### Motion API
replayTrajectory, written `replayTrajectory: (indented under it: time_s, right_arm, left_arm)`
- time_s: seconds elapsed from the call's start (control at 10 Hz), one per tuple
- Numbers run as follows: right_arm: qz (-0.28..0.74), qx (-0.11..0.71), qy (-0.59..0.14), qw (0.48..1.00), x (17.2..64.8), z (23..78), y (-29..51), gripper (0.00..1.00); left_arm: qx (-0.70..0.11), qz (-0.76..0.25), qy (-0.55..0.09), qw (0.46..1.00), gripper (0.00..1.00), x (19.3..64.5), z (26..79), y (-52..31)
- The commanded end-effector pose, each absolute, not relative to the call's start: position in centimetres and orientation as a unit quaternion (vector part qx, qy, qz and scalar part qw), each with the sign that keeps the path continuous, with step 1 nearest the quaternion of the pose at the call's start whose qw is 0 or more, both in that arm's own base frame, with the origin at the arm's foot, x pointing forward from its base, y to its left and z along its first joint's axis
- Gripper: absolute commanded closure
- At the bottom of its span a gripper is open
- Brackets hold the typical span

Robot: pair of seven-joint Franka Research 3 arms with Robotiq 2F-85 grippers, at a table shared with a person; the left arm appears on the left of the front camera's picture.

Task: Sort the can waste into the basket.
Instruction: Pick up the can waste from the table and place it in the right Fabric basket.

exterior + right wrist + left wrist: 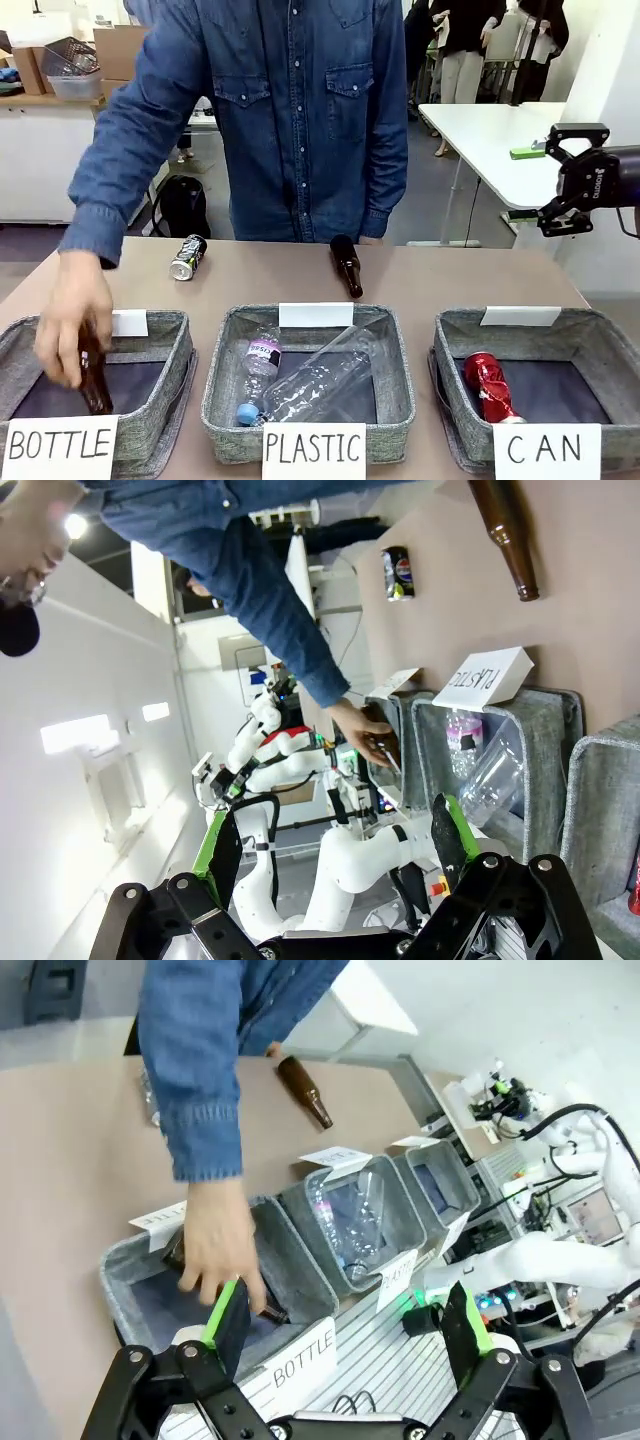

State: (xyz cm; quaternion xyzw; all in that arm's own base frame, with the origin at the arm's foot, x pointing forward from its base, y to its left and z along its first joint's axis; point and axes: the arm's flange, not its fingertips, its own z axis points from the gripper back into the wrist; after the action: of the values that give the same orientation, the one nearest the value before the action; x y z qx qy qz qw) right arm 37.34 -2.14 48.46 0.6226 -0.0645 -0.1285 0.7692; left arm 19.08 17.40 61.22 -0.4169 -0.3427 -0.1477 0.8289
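Observation:
A black and silver can lies on its side on the table's far left part. A shiny red can lies inside the grey basket signed "CAN" at the front right. My right gripper hangs open and empty, high above the table's right edge and well clear of the basket. My left gripper is open too, with nothing between its fingers, raised on the near side of the "BOTTLE" basket.
The person's hand holds a brown bottle inside the "BOTTLE" basket. Another brown bottle lies at the table's far middle. The "PLASTIC" basket holds clear plastic bottles.

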Motion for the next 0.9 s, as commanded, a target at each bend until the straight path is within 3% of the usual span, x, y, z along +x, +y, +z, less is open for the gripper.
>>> replayTrajectory:
  time_s: [0.0,0.3,0.7,0.8]
  right_arm:
    - [-0.116,0.622,-0.069,0.771,37.5,48.6,-2.5,0.00]
    - [-0.116,0.622,-0.069,0.771,37.5,48.6,-2.5,0.00]
    - [-0.116,0.622,-0.069,0.771,37.5,48.6,-2.5,0.00]
    - [-0.116,0.622,-0.069,0.771,37.5,48.6,-2.5,0.00]
  left_arm:
    - [-0.440,-0.149,-0.366,0.806,0.00,17.9,61.2,19.3]
    - [-0.432,-0.145,-0.352,0.818,0.00,18.6,60.3,18.9]
    - [-0.342,-0.140,-0.307,0.877,0.00,24.9,58.6,14.2]
    - [-0.353,-0.148,-0.312,0.870,0.00,25.3,58.9,13.8]
